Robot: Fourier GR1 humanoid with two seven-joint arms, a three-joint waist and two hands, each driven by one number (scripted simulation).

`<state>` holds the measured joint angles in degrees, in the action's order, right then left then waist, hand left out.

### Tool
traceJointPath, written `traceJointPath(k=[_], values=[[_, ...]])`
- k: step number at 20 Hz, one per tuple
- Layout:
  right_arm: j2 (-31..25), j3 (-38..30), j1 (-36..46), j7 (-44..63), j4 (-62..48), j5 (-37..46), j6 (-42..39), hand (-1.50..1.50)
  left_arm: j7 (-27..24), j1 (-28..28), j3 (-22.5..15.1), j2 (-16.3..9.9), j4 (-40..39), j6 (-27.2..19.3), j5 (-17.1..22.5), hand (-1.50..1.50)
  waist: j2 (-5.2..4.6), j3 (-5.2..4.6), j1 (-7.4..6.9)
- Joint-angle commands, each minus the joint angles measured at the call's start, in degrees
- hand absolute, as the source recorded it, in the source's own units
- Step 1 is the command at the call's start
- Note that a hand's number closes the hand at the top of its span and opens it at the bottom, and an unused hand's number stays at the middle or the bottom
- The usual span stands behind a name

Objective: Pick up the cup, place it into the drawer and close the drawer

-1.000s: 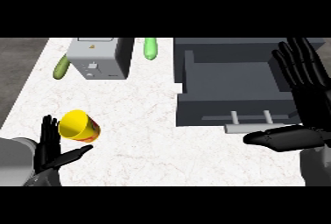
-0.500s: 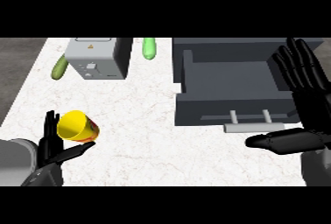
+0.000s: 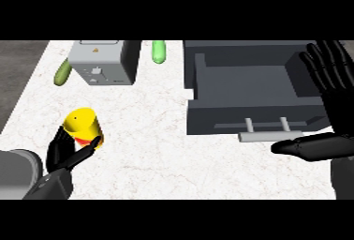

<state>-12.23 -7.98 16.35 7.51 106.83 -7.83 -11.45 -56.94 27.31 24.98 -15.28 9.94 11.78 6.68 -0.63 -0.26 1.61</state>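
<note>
Cup [image 3: 83,127]: yellow, tilted on the white marbled desk [image 3: 159,140], well to the left of the drawer, with a dash of red showing low on its side.
Left hand [image 3: 68,152]: black, coming up from the lower left corner on a grey forearm, far left of the drawer; it sits just under and against the cup.
Left fingers [image 3: 58,144]: slightly bent and spread, cradling the lower part of the cup from beneath and beside; they touch it but are not wrapped round it.
Drawer [image 3: 249,93]: dark grey, pulled open, taking up the upper right of the desk; its inside is in shadow and nothing shows in it.
Drawer handle [image 3: 266,135]: pale bar on two short posts, on the drawer's near front face.
Right hand [image 3: 332,75]: black, held flat and upright at the drawer's right edge, partly over its right wall.
Right fingers [image 3: 323,61]: straight and fanned apart, holding nothing; the thumb [image 3: 307,146] lies level just in front of the drawer's front, beside the handle.
Toaster [image 3: 104,62]: grey box with a dark side, left of the drawer, near the far edge of the desk.
Cucumber [image 3: 159,51]: green, between the toaster and the drawer.
Second green vegetable [image 3: 63,74]: left of the toaster, further still from the drawer.
</note>
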Motion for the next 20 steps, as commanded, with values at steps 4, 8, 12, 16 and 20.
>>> traceJointPath(k=[4, 8, 12, 16, 20], values=[[0.5, 0.7, -1.2, -0.5, 0.9, 1.1, 0.4, -1.5, -10.4, 0.2, 0.9, 0.8, 3.9, -13.6, -0.7, 1.5, 0.05, 0.06, 0.08], [-1.7, -2.1, -0.9, 0.8, 0.8, -2.1, -1.4, -1.5, -13.5, 0.4, 2.5, 1.3, 5.4, -10.0, 0.8, 1.5, 0.2, 0.07, -0.18], [0.6, -0.6, 0.1, -0.6, -1.1, -0.3, 0.5, -1.5, -16.2, 1.3, 0.3, 5.6, 5.1, -9.1, -1.3, 1.5, -0.02, 0.04, -0.11], [-0.2, -1.0, 1.9, 1.3, -0.5, -1.0, 0.5, -1.5, -14.2, 4.2, -1.9, 8.1, 7.6, -3.4, -2.1, 1.5, 0.19, 0.06, -0.27], [0.7, 0.2, -0.4, 0.0, -1.1, 1.3, 1.0, -1.5, -9.3, 7.8, -6.0, 8.7, 11.4, -1.4, -4.2, 1.5, 0.6, 0.22, -1.07]])
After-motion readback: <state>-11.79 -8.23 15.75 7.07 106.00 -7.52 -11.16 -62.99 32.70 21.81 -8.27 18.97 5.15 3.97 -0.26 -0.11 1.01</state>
